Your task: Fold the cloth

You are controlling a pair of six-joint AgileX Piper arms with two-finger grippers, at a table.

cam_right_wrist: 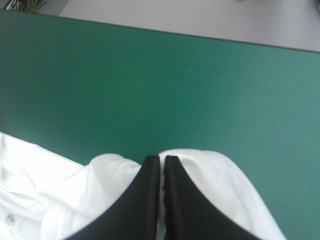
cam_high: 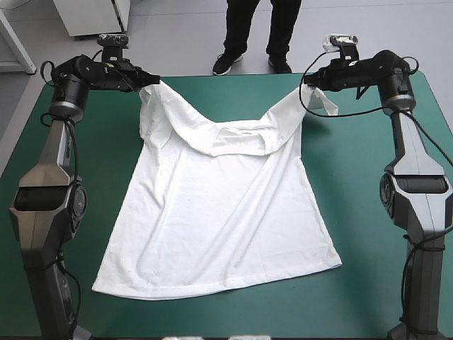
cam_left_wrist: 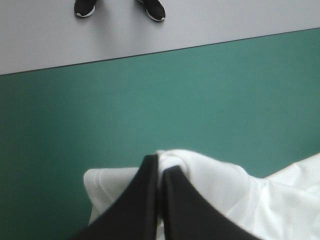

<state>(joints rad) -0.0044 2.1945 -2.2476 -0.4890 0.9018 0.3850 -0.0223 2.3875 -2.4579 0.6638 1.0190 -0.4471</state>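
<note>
The white T-shirt (cam_high: 219,219) lies mostly flat on the teal-green table, hem toward the near edge, with both shoulders raised near the far edge and the collar sagging between them. My left gripper (cam_high: 150,80) is shut on the T-shirt at its far left shoulder; in the left wrist view the black fingers (cam_left_wrist: 150,200) meet in an arch over bunched white fabric (cam_left_wrist: 215,190). My right gripper (cam_high: 308,83) is shut on the T-shirt at its far right shoulder, cloth (cam_right_wrist: 225,190) draping off both sides of its fingers (cam_right_wrist: 175,200).
Bare teal-green cover (cam_high: 368,184) runs along both sides of the shirt and at the near edge. The table's far edge (cam_left_wrist: 165,50) lies just beyond both grippers.
</note>
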